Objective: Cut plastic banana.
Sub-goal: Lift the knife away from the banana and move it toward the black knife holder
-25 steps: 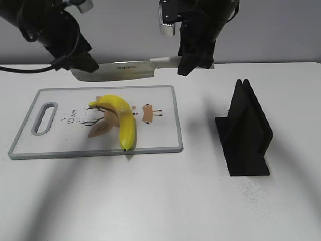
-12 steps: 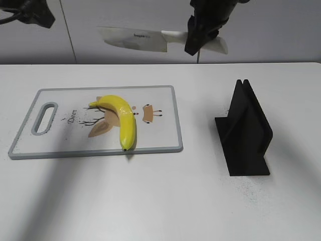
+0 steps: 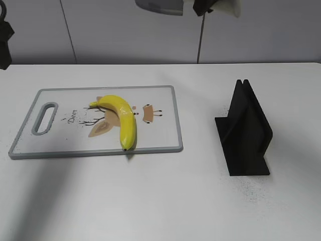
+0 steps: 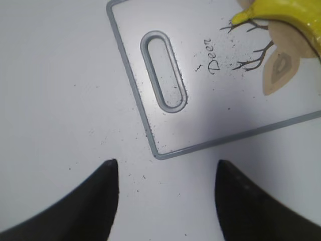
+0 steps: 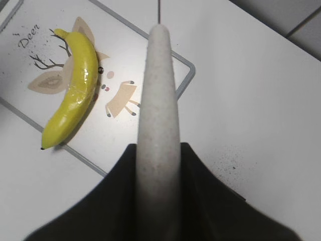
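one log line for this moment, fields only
step: pre-cut | right gripper: shut on white-handled kitchen knife, high above table | left gripper: open, empty | glossy yellow plastic banana: uncut on grey-rimmed cutting board

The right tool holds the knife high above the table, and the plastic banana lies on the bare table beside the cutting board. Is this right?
Not quite. The right tool does hold the knife high above the table, but the plastic banana lies on the cutting board, not beside it on the bare table. The exterior view shows this, and the right wrist view confirms it.
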Tool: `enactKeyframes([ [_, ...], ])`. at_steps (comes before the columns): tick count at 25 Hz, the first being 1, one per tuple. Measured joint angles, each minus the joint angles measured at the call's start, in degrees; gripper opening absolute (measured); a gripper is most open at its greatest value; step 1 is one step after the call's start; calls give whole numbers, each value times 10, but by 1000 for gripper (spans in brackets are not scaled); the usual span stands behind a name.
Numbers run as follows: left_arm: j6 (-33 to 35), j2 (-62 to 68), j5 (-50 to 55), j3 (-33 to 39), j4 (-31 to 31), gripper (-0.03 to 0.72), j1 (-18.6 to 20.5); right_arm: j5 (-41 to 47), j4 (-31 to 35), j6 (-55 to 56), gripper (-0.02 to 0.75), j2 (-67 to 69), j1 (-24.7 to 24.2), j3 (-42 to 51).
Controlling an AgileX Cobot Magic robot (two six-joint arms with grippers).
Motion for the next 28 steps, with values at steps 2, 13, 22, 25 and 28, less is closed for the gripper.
enactKeyframes([
  [2, -11, -5, 5, 2, 6, 588, 0, 0, 0, 27, 190, -27, 0, 15],
  [13, -34, -138, 7, 115, 9, 587, 0, 1, -62, 122, 190, -213, 0, 236],
  [22, -40, -276, 8, 240, 3, 585, 0, -21, -100, 210, 190, -349, 0, 384],
  [25, -40, -322, 8, 283, 1, 585, 0, -49, -118, 249, 190, -396, 0, 444],
  [28, -40, -375, 8, 328, 1, 581, 0, -83, -125, 280, 190, -440, 0, 505],
])
